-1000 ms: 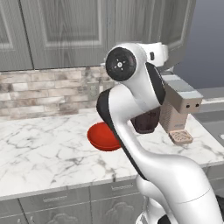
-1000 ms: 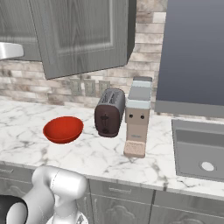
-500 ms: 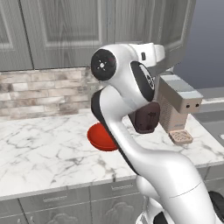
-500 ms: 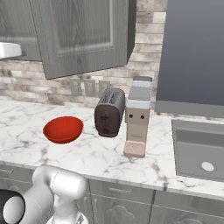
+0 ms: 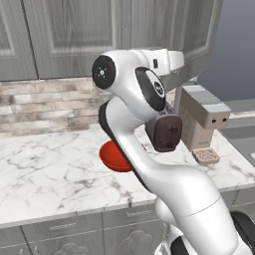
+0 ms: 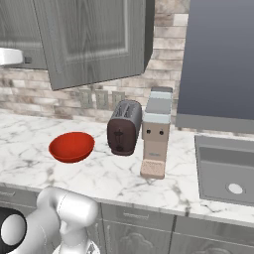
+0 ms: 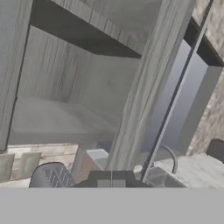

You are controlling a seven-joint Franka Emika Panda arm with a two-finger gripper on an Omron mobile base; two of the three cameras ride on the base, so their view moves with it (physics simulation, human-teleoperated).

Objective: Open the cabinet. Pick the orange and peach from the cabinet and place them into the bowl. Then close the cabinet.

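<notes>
Since a second ago the arm's elbow has swung further left, up by the cabinet (image 6: 94, 39), whose right door stands ajar. Claw (image 7: 110, 180) is pressed together, holding nothing, close under the door's edge. Bowl (image 6: 72, 147) sits on the surface (image 6: 114, 173), left of the toaster (image 6: 124, 128)

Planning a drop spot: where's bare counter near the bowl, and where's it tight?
Open marble lies left of the red bowl, and along the counter front edge, between bowl and sink. Tight: the toaster and coffee machine stand nearly touching against the backsplash. The cabinet door, swung ajar, overhangs the counter behind the bowl.
</notes>
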